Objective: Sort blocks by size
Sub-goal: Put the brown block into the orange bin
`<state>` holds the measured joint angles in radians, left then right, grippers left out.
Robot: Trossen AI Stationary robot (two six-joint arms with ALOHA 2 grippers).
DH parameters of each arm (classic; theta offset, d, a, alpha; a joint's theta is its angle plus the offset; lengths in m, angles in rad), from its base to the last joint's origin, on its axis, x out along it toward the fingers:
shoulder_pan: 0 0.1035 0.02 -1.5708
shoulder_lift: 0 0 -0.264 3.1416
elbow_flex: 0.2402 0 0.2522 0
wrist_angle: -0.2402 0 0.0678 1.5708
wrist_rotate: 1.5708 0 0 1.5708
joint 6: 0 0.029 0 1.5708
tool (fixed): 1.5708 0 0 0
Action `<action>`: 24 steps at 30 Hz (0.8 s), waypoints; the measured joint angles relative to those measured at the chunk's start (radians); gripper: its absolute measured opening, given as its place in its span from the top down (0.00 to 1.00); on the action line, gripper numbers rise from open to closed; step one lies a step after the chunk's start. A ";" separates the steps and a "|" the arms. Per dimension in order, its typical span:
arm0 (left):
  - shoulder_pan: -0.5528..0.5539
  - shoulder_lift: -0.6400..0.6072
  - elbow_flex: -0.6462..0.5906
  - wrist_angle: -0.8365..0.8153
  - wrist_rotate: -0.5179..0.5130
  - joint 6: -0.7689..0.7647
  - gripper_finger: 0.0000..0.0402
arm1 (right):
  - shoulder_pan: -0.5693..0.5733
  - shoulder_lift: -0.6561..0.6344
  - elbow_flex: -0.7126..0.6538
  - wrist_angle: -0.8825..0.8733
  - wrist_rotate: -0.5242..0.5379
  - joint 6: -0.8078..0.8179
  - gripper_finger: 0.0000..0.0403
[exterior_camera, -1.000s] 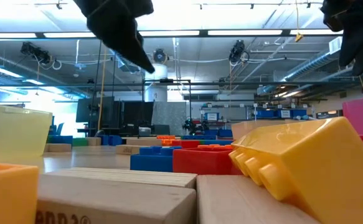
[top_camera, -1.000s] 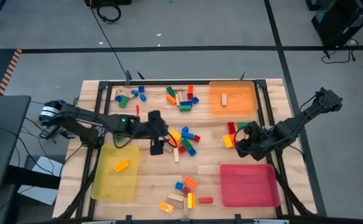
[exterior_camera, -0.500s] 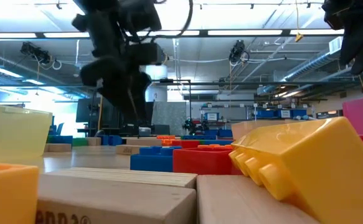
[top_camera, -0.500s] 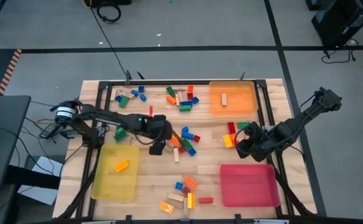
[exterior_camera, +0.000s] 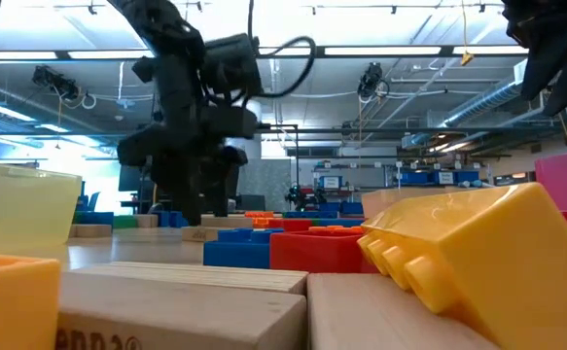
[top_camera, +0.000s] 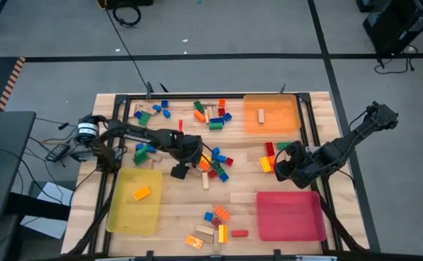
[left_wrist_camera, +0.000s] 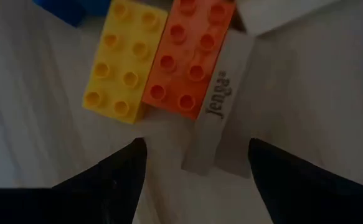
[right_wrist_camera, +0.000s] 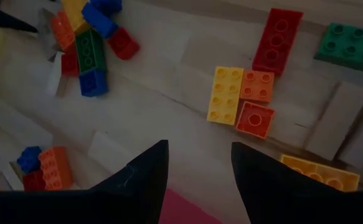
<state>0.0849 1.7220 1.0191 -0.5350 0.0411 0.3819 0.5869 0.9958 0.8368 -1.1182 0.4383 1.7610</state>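
Note:
Blocks lie in loose groups on the wooden table: a middle pile [top_camera: 215,161], two groups along the far edge [top_camera: 211,114], some at the near edge [top_camera: 215,225]. My left gripper [top_camera: 178,172] hangs open just left of the middle pile and points steeply down. In its wrist view, a tan wooden block [left_wrist_camera: 221,118] lies flat on the table, its end between the fingers, which stand apart from it. A yellow brick [left_wrist_camera: 122,62] and an orange brick [left_wrist_camera: 190,53] lie beside the block. My right gripper [top_camera: 284,168] waits open and raised near the table's right edge, over red, yellow and orange bricks [right_wrist_camera: 249,93].
A yellow tray [top_camera: 124,210] at the near left holds an orange brick [top_camera: 141,193]. An orange tray [top_camera: 276,123] at the far right holds a wooden piece [top_camera: 260,114]. A red tray [top_camera: 289,215] stands at the near right. A dark frame runs round the table.
My left gripper has come down toward the table beside the middle pile. It has tipped more steeply downward and rolled about its own axis, and its arm has swung toward the pile. The blocks have stayed in place.

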 joint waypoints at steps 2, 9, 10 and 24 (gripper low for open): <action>0.010 0.008 0.000 0.002 0.006 0.001 0.33 | 0.000 0.000 0.000 0.003 0.010 0.016 0.53; 0.043 0.012 0.000 0.021 0.062 0.010 0.44 | 0.000 0.000 0.000 0.007 0.014 0.027 0.54; 0.046 0.012 0.000 0.020 0.066 0.010 0.46 | 0.000 0.000 0.000 0.008 0.016 0.028 0.54; 0.046 0.012 0.000 0.024 0.185 0.010 0.57 | -0.001 0.000 0.000 0.028 0.096 0.028 0.54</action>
<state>0.1310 1.7336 1.0191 -0.5110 0.2260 0.3920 0.5859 0.9958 0.8368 -1.0901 0.5346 1.7893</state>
